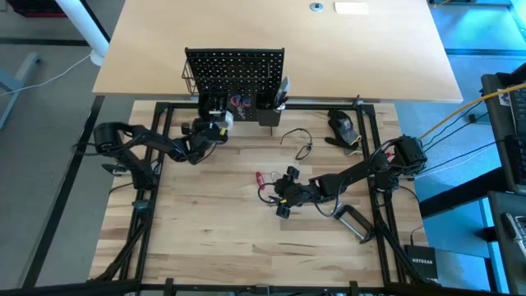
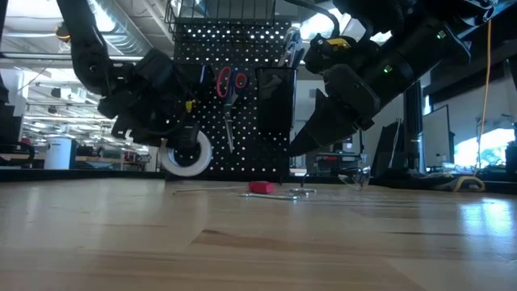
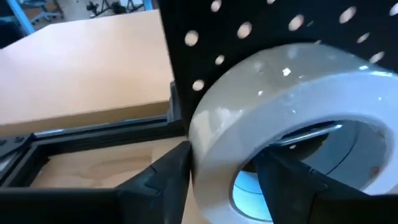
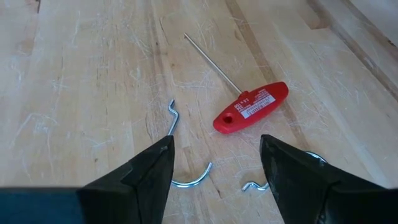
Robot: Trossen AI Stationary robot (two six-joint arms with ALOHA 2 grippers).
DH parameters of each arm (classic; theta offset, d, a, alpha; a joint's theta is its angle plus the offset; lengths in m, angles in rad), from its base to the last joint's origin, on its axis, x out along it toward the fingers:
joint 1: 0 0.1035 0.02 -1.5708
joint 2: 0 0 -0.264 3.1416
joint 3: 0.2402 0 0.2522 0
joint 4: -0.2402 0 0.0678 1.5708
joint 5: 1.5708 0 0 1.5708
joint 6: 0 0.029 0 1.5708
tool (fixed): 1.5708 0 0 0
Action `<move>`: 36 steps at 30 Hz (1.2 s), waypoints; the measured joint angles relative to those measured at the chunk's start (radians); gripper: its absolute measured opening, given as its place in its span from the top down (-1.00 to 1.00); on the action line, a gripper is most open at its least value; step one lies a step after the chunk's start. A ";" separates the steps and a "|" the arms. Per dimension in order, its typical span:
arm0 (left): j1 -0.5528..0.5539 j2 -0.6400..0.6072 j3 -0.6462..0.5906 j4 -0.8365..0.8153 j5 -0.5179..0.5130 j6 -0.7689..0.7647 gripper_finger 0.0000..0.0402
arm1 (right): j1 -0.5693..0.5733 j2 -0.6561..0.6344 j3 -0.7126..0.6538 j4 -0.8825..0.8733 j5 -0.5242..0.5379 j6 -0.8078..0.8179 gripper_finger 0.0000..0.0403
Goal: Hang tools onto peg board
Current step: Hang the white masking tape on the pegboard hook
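The black peg board (image 1: 234, 74) stands upright at the table's far side, with red-handled scissors (image 2: 230, 82) hanging on it. My left gripper (image 1: 215, 125) is shut on a white tape roll (image 3: 292, 93) right in front of the board's lower left part (image 3: 280, 25); the roll also shows in the low view (image 2: 186, 153). My right gripper (image 4: 214, 155) is open and empty, hovering over a red T-handled key (image 4: 252, 107) that lies flat on the table, with small wire hooks (image 4: 176, 118) beside it. My left gripper pinches the roll's band (image 3: 211, 149) with one finger (image 3: 165, 180) outside and the other finger (image 3: 289, 180) inside the roll's hole. The fingers come level from the table's near left side toward the board. The roll stands on edge, close above the table.
Work gloves and black-framed safety glasses lie at the far right. A silver tool (image 1: 353, 220) lies near my right arm. A black cup hangs on the board's right part. Bare wood lies at the table's near side (image 1: 214, 238).
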 joint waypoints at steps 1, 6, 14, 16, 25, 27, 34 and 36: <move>-0.004 -0.010 0.000 -0.004 0.000 0.008 0.17 | 0.000 0.000 0.000 0.000 0.000 0.000 -0.18; -0.023 -0.058 0.000 -0.074 0.005 0.005 0.17 | 0.000 0.000 0.000 0.000 0.000 0.000 -0.18; -0.029 -0.086 0.000 -0.193 0.017 -0.053 0.17 | 0.000 0.000 0.000 0.000 0.000 0.001 -0.18; -0.028 -0.086 0.000 -0.199 0.016 -0.055 0.17 | 0.000 0.000 0.000 0.003 0.000 0.001 -0.18; 0.030 -0.086 0.001 -0.182 0.015 -0.079 0.17 | 0.000 0.000 0.000 0.007 0.000 0.001 -0.18; 0.042 -0.086 0.001 -0.162 0.015 -0.080 0.17 | 0.000 0.000 0.000 0.007 0.000 0.001 -0.18; 0.070 -0.085 0.001 -0.095 0.028 -0.061 0.17 | 0.000 0.000 0.000 0.007 0.000 0.001 -0.18; 0.070 -0.084 0.001 -0.098 0.040 -0.063 0.17 | 0.000 0.000 0.000 0.007 0.000 0.001 -0.18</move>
